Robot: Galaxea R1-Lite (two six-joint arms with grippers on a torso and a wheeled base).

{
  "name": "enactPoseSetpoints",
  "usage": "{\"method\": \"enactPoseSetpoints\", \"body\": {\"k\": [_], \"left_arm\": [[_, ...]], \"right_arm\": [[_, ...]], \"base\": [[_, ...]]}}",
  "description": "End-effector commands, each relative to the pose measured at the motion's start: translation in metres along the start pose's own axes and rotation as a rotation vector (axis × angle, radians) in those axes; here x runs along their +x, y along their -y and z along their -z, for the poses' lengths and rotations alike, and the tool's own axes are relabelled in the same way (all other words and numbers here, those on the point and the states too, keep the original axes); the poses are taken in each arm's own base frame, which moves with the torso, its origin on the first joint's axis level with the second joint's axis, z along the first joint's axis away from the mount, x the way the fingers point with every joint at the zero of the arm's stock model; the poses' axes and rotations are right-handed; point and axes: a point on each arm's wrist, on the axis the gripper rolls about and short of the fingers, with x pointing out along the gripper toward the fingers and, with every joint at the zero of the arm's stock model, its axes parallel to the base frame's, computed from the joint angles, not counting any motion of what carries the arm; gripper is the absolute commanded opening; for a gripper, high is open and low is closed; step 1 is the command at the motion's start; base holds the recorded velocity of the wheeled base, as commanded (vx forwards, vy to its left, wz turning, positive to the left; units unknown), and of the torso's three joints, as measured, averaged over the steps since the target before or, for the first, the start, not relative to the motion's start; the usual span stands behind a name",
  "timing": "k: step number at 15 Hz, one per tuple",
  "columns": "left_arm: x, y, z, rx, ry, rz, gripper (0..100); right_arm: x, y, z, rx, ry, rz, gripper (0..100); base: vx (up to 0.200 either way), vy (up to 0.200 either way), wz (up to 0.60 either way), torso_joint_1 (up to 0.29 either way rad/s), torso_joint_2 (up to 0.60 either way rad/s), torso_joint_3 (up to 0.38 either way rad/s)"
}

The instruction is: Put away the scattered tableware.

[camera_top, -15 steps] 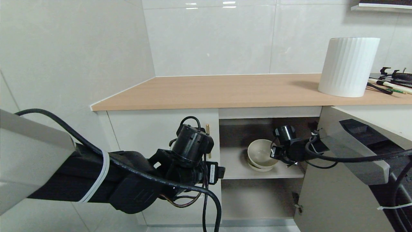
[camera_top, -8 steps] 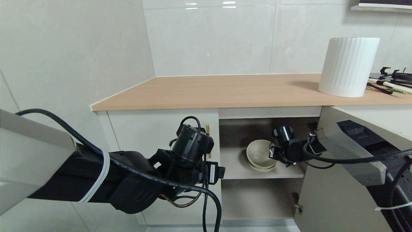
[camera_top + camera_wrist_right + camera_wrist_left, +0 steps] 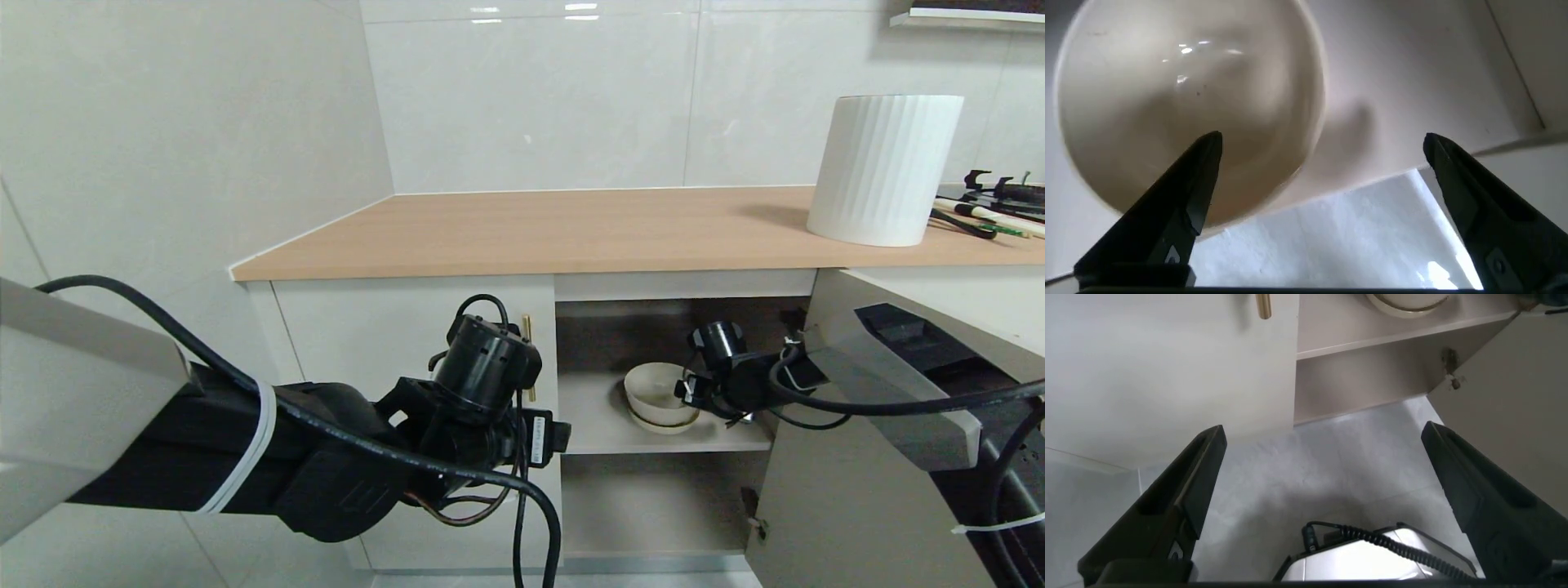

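Cream ceramic bowl (image 3: 655, 394) (image 3: 1192, 114): sat on the upper shelf (image 3: 596, 426) of the open white cabinet. Right gripper (image 3: 682, 390) (image 3: 1323, 214): fingers spread, beside the bowl's rim. Left gripper (image 3: 1323, 508): fingers spread, empty, before the closed door (image 3: 392, 343).

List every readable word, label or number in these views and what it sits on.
Nothing can be read in any view.
White sticker on the left arm's wrist: it carries print, too small to read.
Bowl on the cabinet shelf: no marking visible.
White ribbed container on the countertop: no label visible.
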Motion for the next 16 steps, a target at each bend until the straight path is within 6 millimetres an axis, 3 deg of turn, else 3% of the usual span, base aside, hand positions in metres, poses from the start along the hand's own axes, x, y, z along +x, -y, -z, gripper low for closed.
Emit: {"method": "enactPoseSetpoints", "body": {"k": [1, 3, 6, 8, 9, 10, 11, 13, 16], "left_arm": [[-0.008, -0.005, -0.008, -0.018, 0.028, 0.001, 100], [-0.028, -0.017, -0.020, -0.047, 0.077, 0.007, 100], [-0.080, -0.037, -0.028, -0.079, 0.152, 0.073, 100], [-0.112, -0.047, -0.024, -0.063, 0.189, 0.124, 100], [-0.119, -0.050, -0.021, -0.059, 0.190, 0.133, 100], [-0.119, -0.050, -0.021, -0.059, 0.190, 0.133, 100], [-0.130, -0.055, -0.013, -0.060, 0.188, 0.145, 100], [-0.144, -0.063, -0.009, -0.076, 0.216, 0.139, 100], [-0.154, -0.081, 0.006, -0.096, 0.217, 0.100, 100]], "right_arm": [[-0.018, -0.002, -0.010, 0.007, 0.007, -0.009, 100], [-0.060, -0.005, -0.016, 0.012, 0.006, -0.040, 100], [-0.139, 0.005, -0.021, -0.016, 0.001, -0.118, 100], [-0.192, 0.021, -0.013, -0.053, -0.012, -0.178, 100], [-0.208, 0.029, -0.010, -0.075, -0.012, -0.194, 100], [-0.208, 0.029, -0.010, -0.075, -0.012, -0.194, 100], [-0.247, 0.041, 0.007, -0.120, -0.021, -0.253, 100], [-0.270, 0.051, 0.019, -0.141, -0.030, -0.298, 100], [-0.287, 0.065, 0.040, -0.173, -0.071, -0.328, 100]], "base": [[0.000, 0.000, 0.00, 0.000, 0.00, 0.000], [0.000, 0.000, 0.00, 0.000, 0.00, 0.000], [0.000, 0.000, 0.00, 0.000, 0.00, 0.000], [0.000, 0.000, 0.00, 0.000, 0.00, 0.000], [0.000, 0.000, 0.00, 0.000, 0.00, 0.000], [0.000, 0.000, 0.00, 0.000, 0.00, 0.000], [0.000, 0.000, 0.00, 0.000, 0.00, 0.000], [0.000, 0.000, 0.00, 0.000, 0.00, 0.000], [0.000, 0.000, 0.00, 0.001, 0.00, 0.017]]}}
